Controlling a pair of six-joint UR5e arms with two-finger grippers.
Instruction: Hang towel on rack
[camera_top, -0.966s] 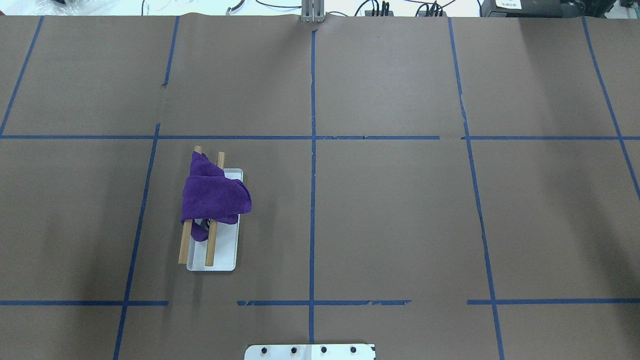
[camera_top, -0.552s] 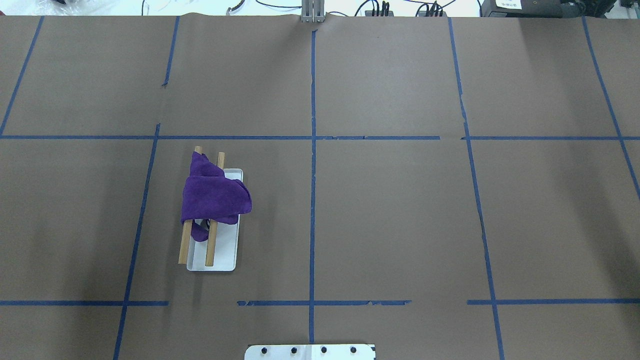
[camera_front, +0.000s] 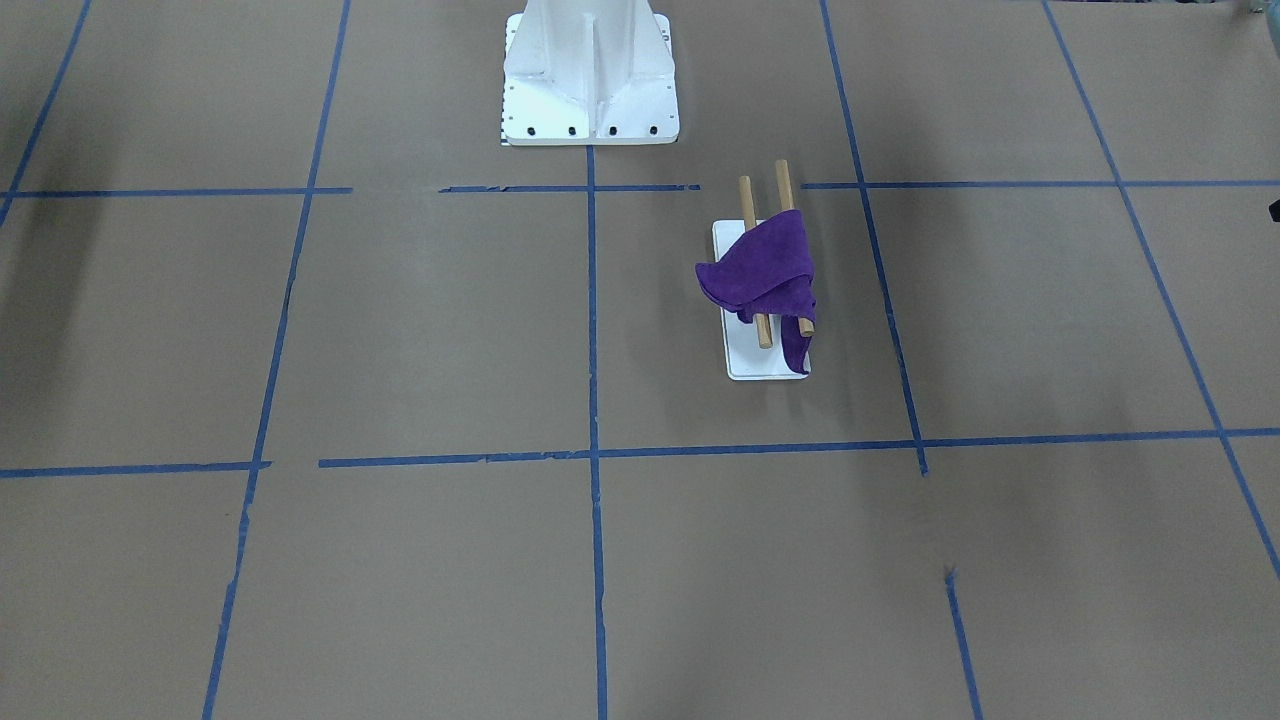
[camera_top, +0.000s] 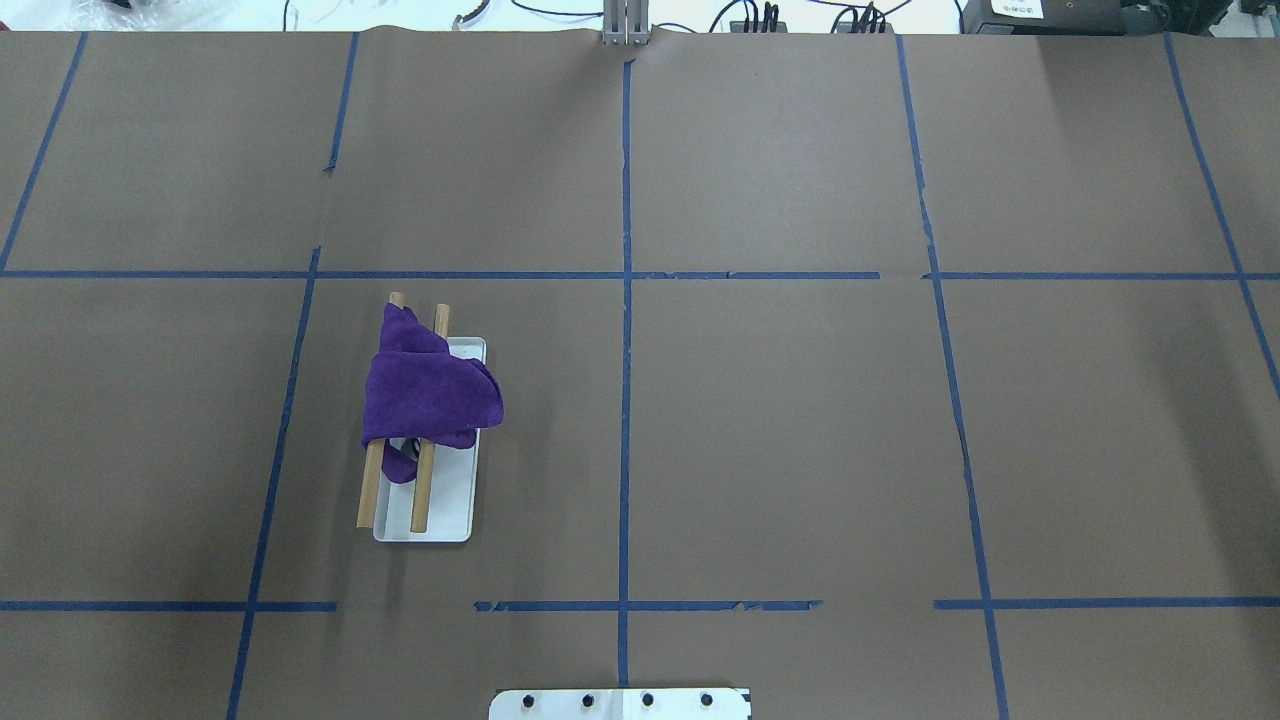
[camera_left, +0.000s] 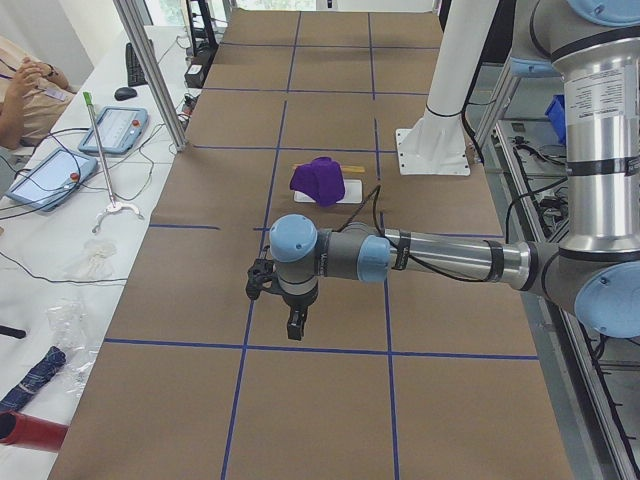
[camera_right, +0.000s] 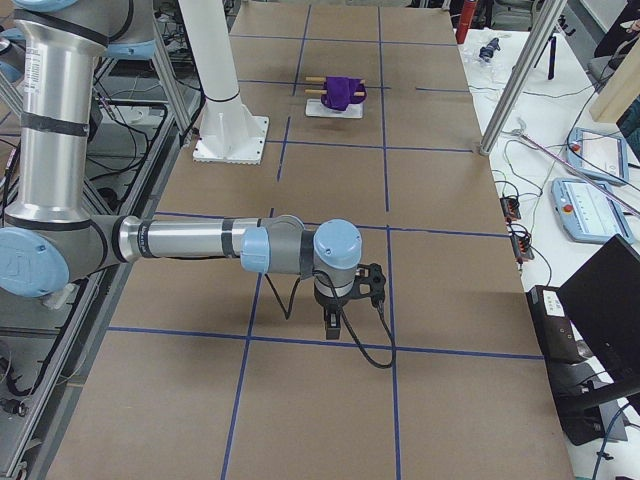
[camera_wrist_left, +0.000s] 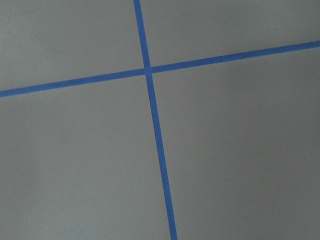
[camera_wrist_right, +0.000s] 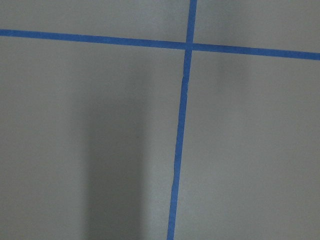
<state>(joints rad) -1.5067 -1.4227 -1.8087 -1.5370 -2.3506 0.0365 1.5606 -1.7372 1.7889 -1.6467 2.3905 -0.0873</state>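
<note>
Towel (camera_top: 430, 395) drapes rack (camera_top: 452, 505), dowels (camera_top: 421, 500) lying fore-aft; left tool (camera_left: 294, 328), right tool (camera_right: 332, 327): empty, open/closed state unclear.

A: Any writing to read here?
B: None legible. A white label (camera_top: 1015, 8) sits on a black box (camera_top: 1080, 16) at the far edge of the overhead view, but its print is too small.
A: And the pendants (camera_left: 112, 130) beside the tabletop (camera_left: 330, 115)?
B: Their screens are blurred; nothing can be read.
</note>
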